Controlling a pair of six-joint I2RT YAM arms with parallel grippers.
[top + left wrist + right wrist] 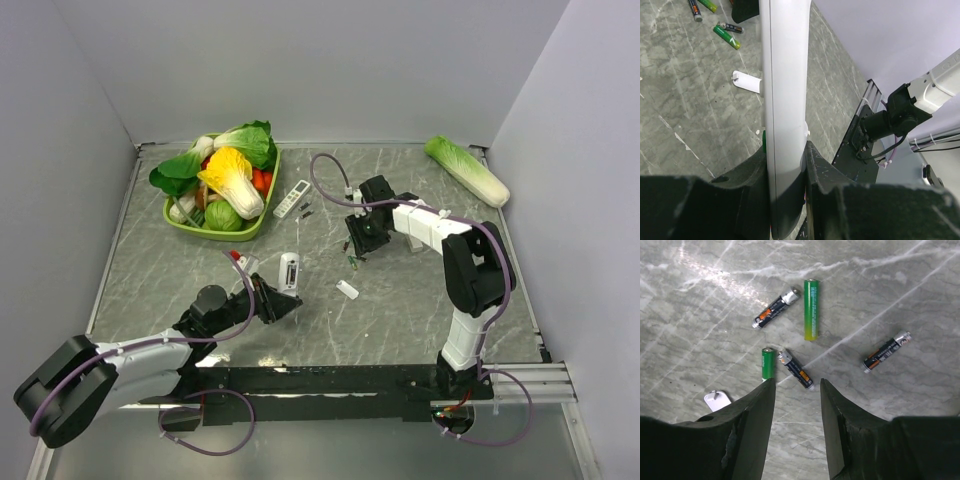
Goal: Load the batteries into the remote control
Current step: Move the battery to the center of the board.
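The left gripper (pixel 785 152) was clamped on one end of the remote control (pixel 785 90), a wide white remote of smooth, glossy plastic with rounded edges. In the left wrist view it showed edge-on as a long pale band running away from the matte black fingers (pixel 752 180). From above it lay near the middle of the grey, white-veined marble-patterned table (pixel 890 280), with a dark screen at its far end. No writing on it could be read.

The right gripper (pixel 797 385) hung over the batteries (pixel 811 310), its scuffed black fingers apart and holding nothing. Five slim cylinders lay loose on the table just ahead of it. Two were glossy green, one fading to yellow at an end. Three were black with orange label marks and bright metal caps. Their print was too small to read. One black battery lay between the fingertips, and a green one sat just beside the left fingertip.

A small white rounded plastic piece (pixel 717 400) lay flat on the table near the batteries.
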